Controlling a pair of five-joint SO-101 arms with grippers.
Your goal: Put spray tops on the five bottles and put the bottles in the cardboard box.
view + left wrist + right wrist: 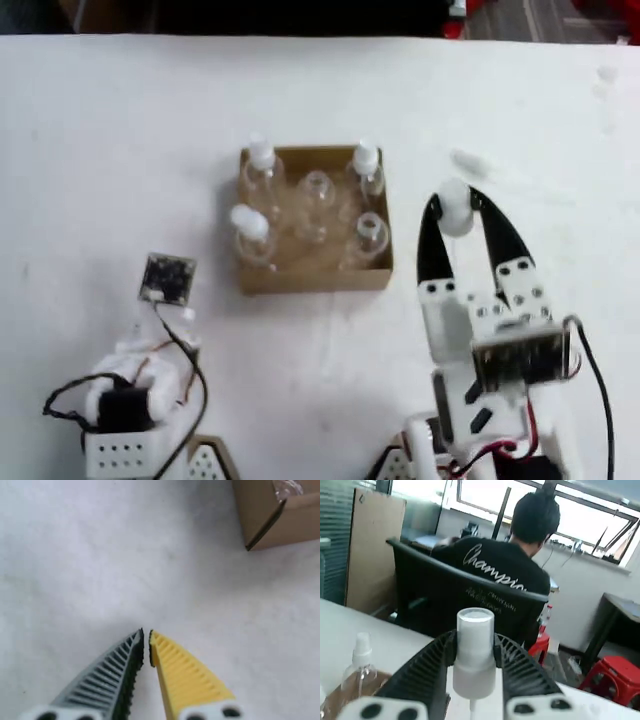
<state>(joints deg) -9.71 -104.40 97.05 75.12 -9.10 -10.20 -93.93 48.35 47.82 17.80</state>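
Capping step in hand, with the boxing seemingly settled: five clear plastic bottles (pixel 315 195) upright inside the open brown cardboard box (pixel 315 277) at the middle of the white counter (pixel 100 120). Counted in the box: three bottles topped with white sprayers, two with bare necks, namely the middle one and the one in the corner nearest the right arm. Clamped in the right claw (pixel 456 203), between black ridged fingers: one white plastic spray top (pixel 475 650), thin tube hanging below, beside the box on that arm's side. Perhaps one more loose spray top (pixel 478 168) flat on the counter just beyond, too faint to be sure. Off to the other side, the left claw (pixel 146 640), narrowed almost to a slit, gripping nothing, low over bare counter near a box corner. Next, by judgement: carry the held top over a bare neck, feed the tube in straight, then press or twist home. Probably calls for steadying the bottle, light and easily tipped. After that, one neck left to cap.
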